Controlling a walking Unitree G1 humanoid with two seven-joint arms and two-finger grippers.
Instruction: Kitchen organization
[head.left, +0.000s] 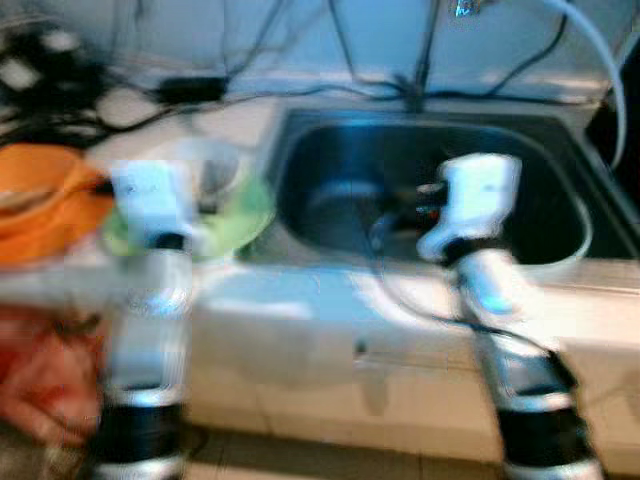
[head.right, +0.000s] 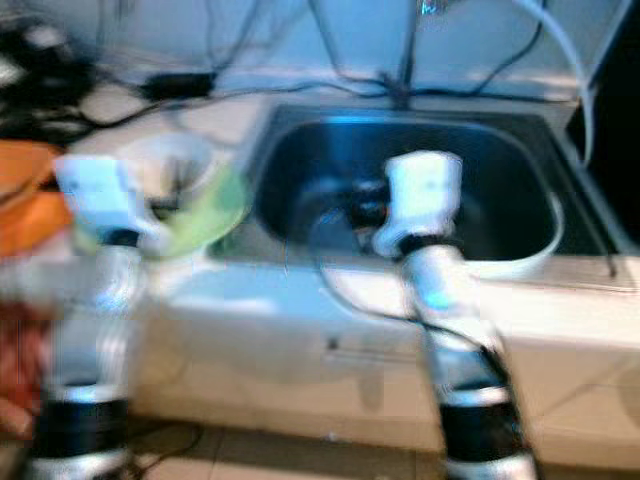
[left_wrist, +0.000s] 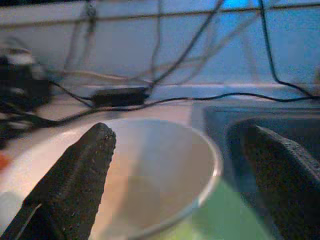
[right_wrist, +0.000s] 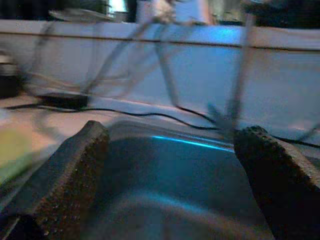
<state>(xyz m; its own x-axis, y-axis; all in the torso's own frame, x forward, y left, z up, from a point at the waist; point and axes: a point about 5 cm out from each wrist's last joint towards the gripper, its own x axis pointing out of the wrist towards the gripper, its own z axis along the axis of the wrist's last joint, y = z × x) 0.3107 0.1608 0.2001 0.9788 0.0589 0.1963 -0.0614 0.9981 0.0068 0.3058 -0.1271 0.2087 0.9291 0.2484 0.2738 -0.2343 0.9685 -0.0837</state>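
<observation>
The head views were motion-blurred. The robot faced a counter (head.left: 300, 300) with a steel sink (head.left: 330, 150) set into it.

**Tool state.** The left tool (left_wrist: 175, 175) was wide open and empty, fingers (left_wrist: 75, 180) spread to either side of a pale bowl (left_wrist: 165, 165). The right tool (right_wrist: 170, 175) was also wide open and empty, poised over the sink basin.

**Task item location.** The bowl stood on a green plate (head.left: 250, 215) on the counter, just left of the sink. An orange dish (head.left: 50, 200) lay further left. A pale, shiny rim ran along the sink's right front edge. Black cables (head.left: 190, 95) ran along the back of the counter.

**Handling assessment.**
- The pale bowl appeared rigid, thin-walled and light. Material could not be determined; treat as breakable.
- The surface looked smooth and probably slippery.
- Recommended hold: pinch the rim wall, one finger inside and one outside, on the near side.
- The bowl rested loose on the plate. A sideways push could slide both items or tip the bowl toward the sink.
- Lift vertically before any travel.

**Markings.** No brand, label or text was legible on any item.
</observation>
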